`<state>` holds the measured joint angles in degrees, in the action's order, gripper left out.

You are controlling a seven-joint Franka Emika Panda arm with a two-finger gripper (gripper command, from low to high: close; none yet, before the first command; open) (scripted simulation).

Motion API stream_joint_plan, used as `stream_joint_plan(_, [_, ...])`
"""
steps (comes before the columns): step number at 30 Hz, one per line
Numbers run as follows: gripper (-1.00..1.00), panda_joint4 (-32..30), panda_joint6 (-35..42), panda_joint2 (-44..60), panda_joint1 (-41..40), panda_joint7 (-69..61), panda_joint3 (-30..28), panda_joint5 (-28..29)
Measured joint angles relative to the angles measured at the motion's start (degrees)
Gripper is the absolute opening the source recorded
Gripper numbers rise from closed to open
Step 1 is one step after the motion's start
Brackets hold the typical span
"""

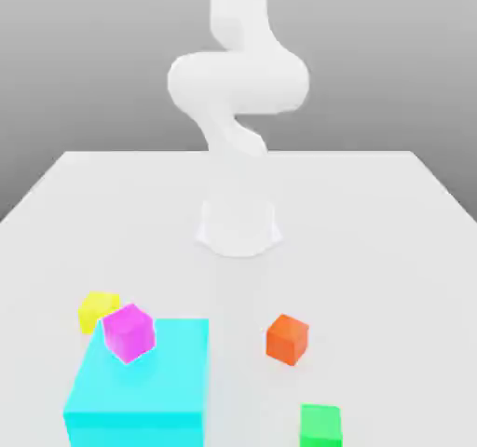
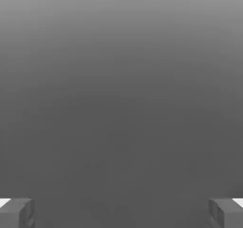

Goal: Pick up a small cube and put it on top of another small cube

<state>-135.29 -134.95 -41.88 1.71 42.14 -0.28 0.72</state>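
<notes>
Hand (image 2: 121, 213) spread, orange cube (image 1: 286, 339) apart

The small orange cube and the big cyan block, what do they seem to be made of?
The small plain orange cube looks like smooth matte plastic or painted wood: one flat colour, crisp edges, no grain or gloss. The big cyan block looks the same, evenly coloured with only soft shading between faces. Both are simulator renders, so the true material stays open.

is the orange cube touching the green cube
Apart. The exterior view shows bare white table between the orange cube and the green cube.
</notes>
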Motion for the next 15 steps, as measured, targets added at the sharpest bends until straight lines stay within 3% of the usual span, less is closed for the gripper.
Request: stream_joint_plan(15, [0.0,-24.8,-23.2,30.1,11.8,-29.8,-3.7,2.0])
